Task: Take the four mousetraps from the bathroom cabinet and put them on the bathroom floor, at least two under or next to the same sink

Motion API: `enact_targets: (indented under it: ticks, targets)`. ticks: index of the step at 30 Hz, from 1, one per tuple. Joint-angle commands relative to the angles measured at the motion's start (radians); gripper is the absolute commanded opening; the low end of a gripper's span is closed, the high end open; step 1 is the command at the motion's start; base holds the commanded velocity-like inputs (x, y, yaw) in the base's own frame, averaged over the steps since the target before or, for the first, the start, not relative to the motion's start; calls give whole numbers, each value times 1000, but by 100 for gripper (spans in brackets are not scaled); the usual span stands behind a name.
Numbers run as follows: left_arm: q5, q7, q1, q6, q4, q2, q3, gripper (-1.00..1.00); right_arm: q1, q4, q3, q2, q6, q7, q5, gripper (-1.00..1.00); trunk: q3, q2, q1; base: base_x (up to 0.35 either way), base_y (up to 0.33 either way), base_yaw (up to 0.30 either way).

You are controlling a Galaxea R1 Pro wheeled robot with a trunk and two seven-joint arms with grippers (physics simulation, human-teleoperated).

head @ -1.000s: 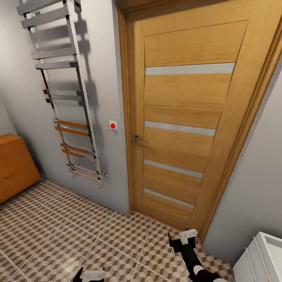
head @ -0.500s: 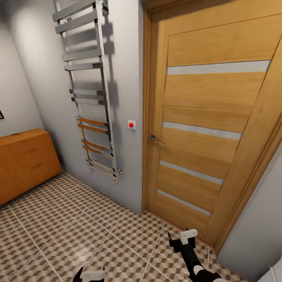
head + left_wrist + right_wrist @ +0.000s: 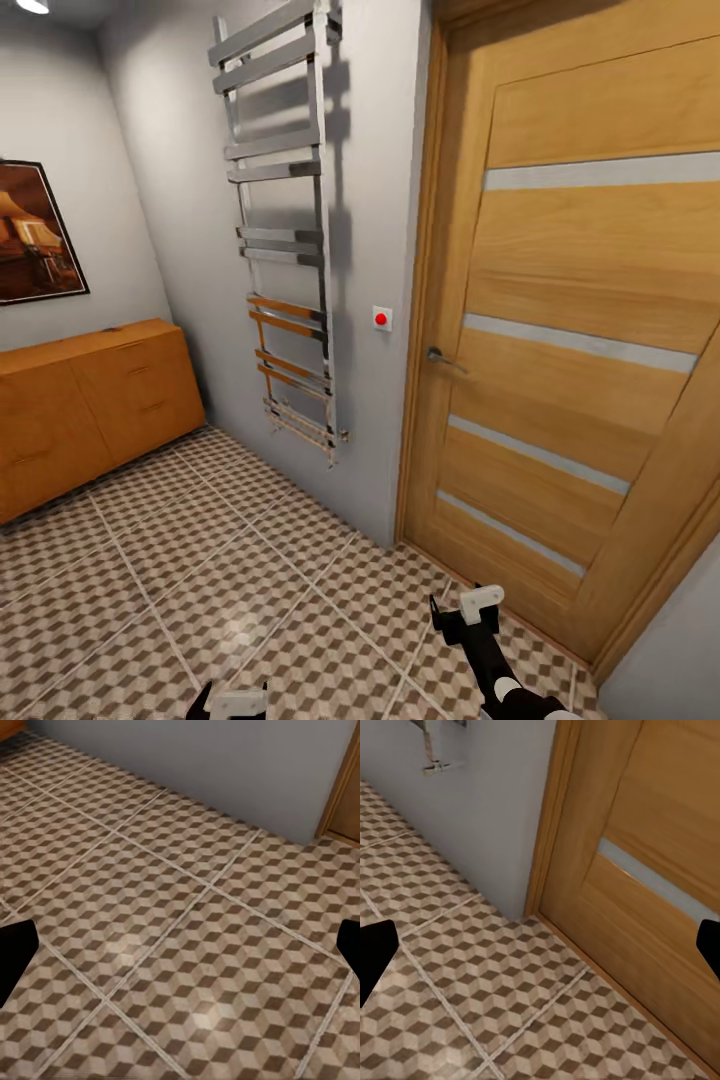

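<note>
The orange-brown cabinet (image 3: 90, 410) stands against the left wall, its drawers shut. The mousetraps and the bathroom sink are out of view. Cube-patterned bathroom floor (image 3: 200, 560) spreads from the cabinet to the door. My left gripper (image 3: 235, 700) hangs low at the bottom edge of the head view. In the left wrist view it (image 3: 180, 949) is open over bare tiles (image 3: 172, 915), with its dark fingertips (image 3: 13, 952) far apart. My right gripper (image 3: 465, 610) sits low near the door. Its wrist view shows it (image 3: 540, 949) open, holding nothing.
A chrome towel rail (image 3: 285, 230) is mounted on the grey wall beside a closed wooden door (image 3: 580, 330) with a lever handle (image 3: 440, 357). A small red-dot switch (image 3: 381, 318) sits between them. A framed picture (image 3: 30, 235) hangs above the cabinet.
The head view has swung left, so the door and rail sit further right. More of the cabinet and the picture have come into view. Both grippers keep their pose.
</note>
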Motion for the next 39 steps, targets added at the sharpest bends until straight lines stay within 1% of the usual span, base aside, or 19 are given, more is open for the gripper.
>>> enact_targets:
  ticks: [1,39]
  targets:
    - [7,2,-2,-5,4,-1,-8,100,-1,1,6,0,-1,-10,6,100,-2,-2,1,0,0,281]
    - [7,2,-2,-5,4,-2,-8,100,-1,1,6,1,-2,-11,6,100,-2,-2,1,0,-3,281]
